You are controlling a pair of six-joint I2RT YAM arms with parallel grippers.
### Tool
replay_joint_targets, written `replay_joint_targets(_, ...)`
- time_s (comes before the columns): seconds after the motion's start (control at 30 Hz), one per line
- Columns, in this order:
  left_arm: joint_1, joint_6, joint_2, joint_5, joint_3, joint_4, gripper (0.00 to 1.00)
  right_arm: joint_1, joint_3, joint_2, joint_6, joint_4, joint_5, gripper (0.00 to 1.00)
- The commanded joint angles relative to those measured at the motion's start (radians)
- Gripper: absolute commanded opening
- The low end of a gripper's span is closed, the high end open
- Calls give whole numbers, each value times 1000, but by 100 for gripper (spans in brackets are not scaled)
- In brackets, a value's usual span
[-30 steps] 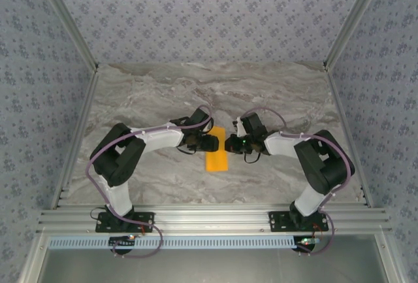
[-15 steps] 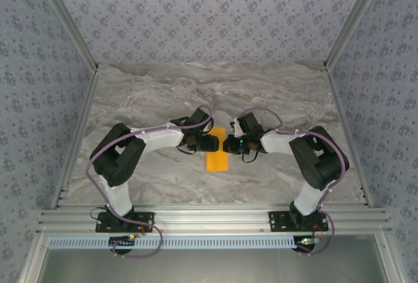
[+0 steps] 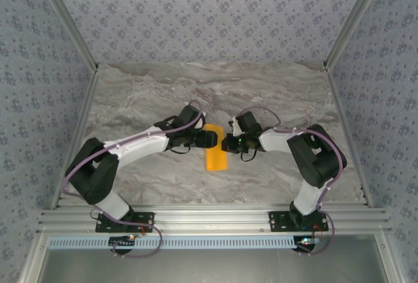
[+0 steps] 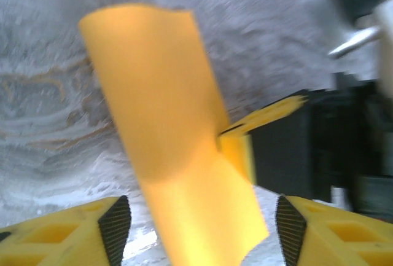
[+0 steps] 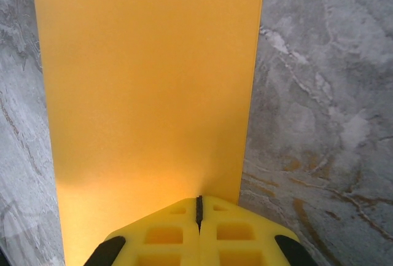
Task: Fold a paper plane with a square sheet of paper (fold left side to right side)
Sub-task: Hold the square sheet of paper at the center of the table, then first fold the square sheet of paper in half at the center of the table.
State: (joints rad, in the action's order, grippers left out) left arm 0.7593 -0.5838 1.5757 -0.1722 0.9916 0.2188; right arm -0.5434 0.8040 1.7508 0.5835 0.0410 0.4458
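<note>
At table centre: folded sheet steadied for creasing.
Marble table [image 3: 150, 93] carries the square sheet of paper [image 3: 216, 155], a narrow strip between both arms. Right gripper [image 5: 198, 207] fingers press together at its right edge, apparently anchoring it. Left gripper [image 4: 202, 217] fingers stand spread astride it.

Table [image 3: 281, 93]: grey-white marbled top, brown veining, matte, rectangular. Aluminium rail [image 3: 215, 219] along near edge.
On surface: one sheet of paper [image 3: 215, 151], plain orange-yellow, folded to narrow oblong strip, long axis running near to far.
Position: about midway between left and right edges, somewhat closer to near edge than far.
Right wrist view: strip flat on marble, long edges straight.
Left wrist view: blurred; one end looks lifted off surface.
</note>
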Motion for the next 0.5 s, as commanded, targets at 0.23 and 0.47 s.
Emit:
replay_joint_targets(0.23, -14, -65, 101, -184, -42, -200, 36, -17, -17, 64, -21, -121, -79, 2)
replay_joint_targets(0.47, -35, -68, 180, -203, -66, -233, 30, -21, -7, 67, -30, -142, -90, 2)
